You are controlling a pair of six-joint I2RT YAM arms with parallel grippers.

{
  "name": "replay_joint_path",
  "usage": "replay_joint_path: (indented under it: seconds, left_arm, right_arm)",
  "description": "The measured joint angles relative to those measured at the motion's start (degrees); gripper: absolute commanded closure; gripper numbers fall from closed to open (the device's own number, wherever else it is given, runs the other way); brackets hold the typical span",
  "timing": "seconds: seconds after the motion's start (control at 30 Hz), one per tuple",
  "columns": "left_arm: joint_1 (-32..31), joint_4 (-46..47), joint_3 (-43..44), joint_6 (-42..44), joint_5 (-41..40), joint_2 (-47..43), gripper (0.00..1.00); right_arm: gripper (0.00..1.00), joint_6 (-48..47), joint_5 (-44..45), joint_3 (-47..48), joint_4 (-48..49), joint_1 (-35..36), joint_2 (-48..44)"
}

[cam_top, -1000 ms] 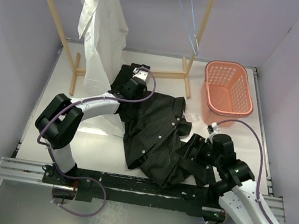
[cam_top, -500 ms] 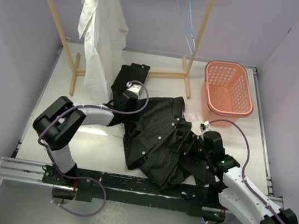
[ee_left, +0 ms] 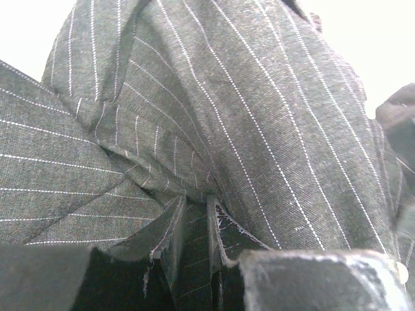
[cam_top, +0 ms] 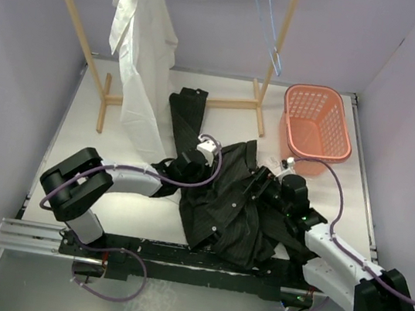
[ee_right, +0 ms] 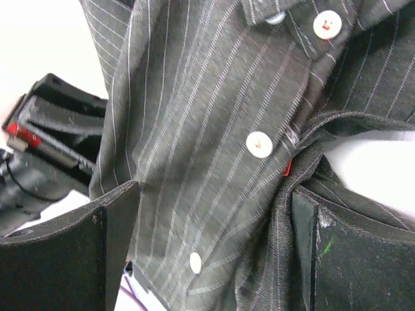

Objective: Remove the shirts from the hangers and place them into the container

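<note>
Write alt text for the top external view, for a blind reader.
A black pinstriped shirt lies crumpled on the table, the left gripper closed on it, the right gripper open. Behind, a white shirt hangs on a rack near a bare blue hanger and a pink basket.

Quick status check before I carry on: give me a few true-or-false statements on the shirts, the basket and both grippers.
1. The white shirt hangs from the rack. True.
2. The black shirt lies in the basket. False: it lies on the table, and no shirt is in the basket.
3. The left gripper is pinched on black shirt cloth. True.
4. The right gripper is clamped shut. False: its jaws stand wide open, with shirt cloth between them.
</note>
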Motion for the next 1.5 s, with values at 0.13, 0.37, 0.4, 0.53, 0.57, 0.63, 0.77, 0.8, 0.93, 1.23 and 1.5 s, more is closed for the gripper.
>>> replay_joint_path:
  seconds: [0.13, 0.37, 0.4, 0.53, 0.57, 0.63, 0.77, 0.8, 0.93, 1.23, 1.5]
  left_arm:
    - [-2.2, 2.1, -0.1, -0.9, 0.6, 0.2, 0.78]
    - [-5.6, 6.2, -0.3, -1.6, 0.6, 2.3, 0.78]
    - [-6.3, 6.8, -0.3, -1.8, 0.6, 3.0, 0.78]
    - [-7.2, 7.5, -0.4, -2.3, -1.1, 5.5, 0.78]
    - [-7.3, 7.5, -0.4, -2.3, -1.6, 6.1, 0.78]
    - [-7.9, 8.0, -0.5, -2.4, -2.7, 6.8, 0.78]
    - [-10.3, 8.6, -0.5, -2.3, -4.2, 6.7, 0.77]
    - [-11.0, 8.7, -0.6, -2.3, -4.3, 6.4, 0.77]
    - [-12.2, 5.6, -1.4, -2.2, -4.9, 2.1, 0.77]
    - [-13.6, -20.9, 11.3, 4.6, -9.4, -24.8, 0.74]
    - [-13.8, -36.9, 27.6, 14.5, -17.9, -43.9, 0.73]
  right_arm:
    - [0.08, -0.2, 1.1, 2.1, 0.9, 0.5, 3.6]
    - [0.08, -0.5, 2.9, 3.2, 2.2, 3.3, 9.1]
    - [0.08, -0.6, 3.7, 3.6, 2.2, 4.0, 10.0]
    - [0.15, -1.0, 6.6, 5.8, 1.1, 6.2, 14.8]
    - [0.22, -1.0, 7.1, 6.3, 1.0, 6.5, 16.0]
    - [0.47, -0.8, 7.8, 6.8, 1.0, 7.0, 17.9]
    - [1.00, 0.9, 8.9, 6.6, 2.5, 7.8, 19.0]
    - [1.00, 1.2, 9.1, 6.6, 2.8, 7.9, 18.8]
    - [1.00, 1.3, 9.8, 6.7, 1.8, 8.3, 17.2]
    - [1.00, -4.7, 16.5, 19.9, -15.0, 7.8, 3.0]
    - [1.00, -13.9, 21.6, 44.2, -25.9, 0.5, 3.9]
